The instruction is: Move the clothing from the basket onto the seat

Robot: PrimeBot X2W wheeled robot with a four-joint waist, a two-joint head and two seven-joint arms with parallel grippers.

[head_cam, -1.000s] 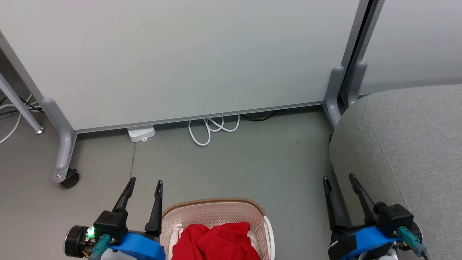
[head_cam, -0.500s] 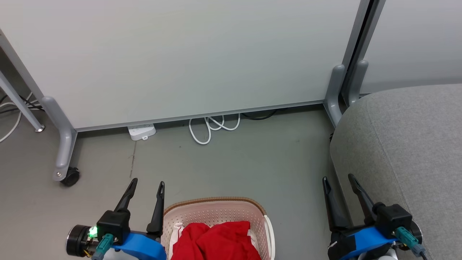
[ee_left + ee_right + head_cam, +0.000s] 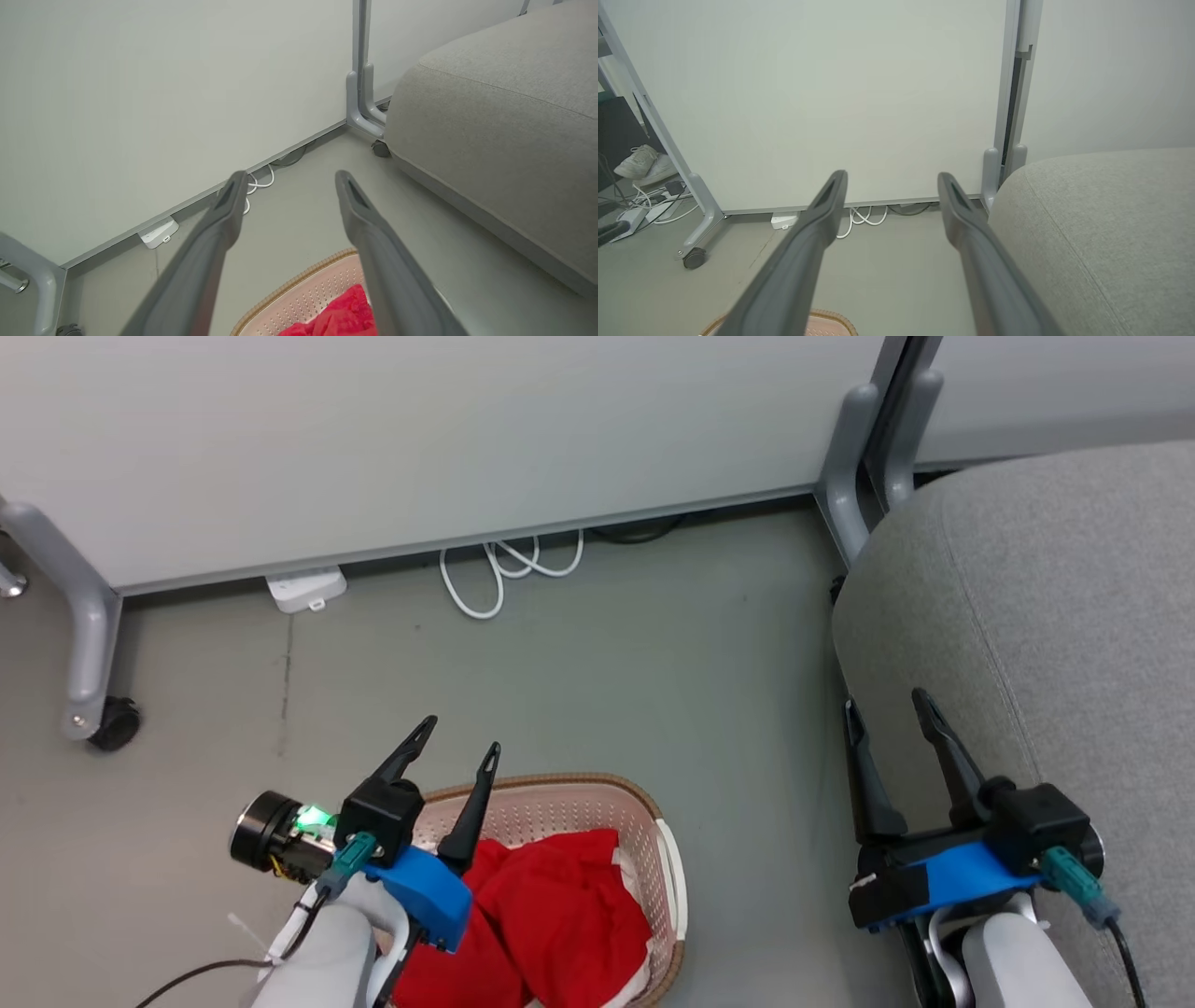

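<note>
The red clothing (image 3: 551, 915) lies heaped in the cream basket (image 3: 653, 821) with its brown rim, on the floor at the bottom centre of the head view. My left gripper (image 3: 460, 733) hangs open over the basket's left rim, nothing between its fingers. In the left wrist view the left gripper (image 3: 289, 177) points past the basket (image 3: 308, 294) and a bit of clothing (image 3: 345, 317). The grey seat (image 3: 1055, 579) fills the right side. My right gripper (image 3: 887, 702) stands open at the seat's left edge, empty. The right wrist view shows the right gripper (image 3: 891, 177) beside the seat (image 3: 1101, 224).
A pale partition panel (image 3: 420, 429) on grey wheeled legs (image 3: 89, 644) stands behind. A white power strip (image 3: 305, 589) and coiled white cable (image 3: 504, 569) lie at its foot. Open grey floor (image 3: 607, 681) lies between basket and seat. Shoes (image 3: 644, 163) sit far left.
The head camera has tilted down, shifting the whole picture up. My left gripper has swung right and now hangs over the basket's left rim. The right gripper keeps its place by the seat.
</note>
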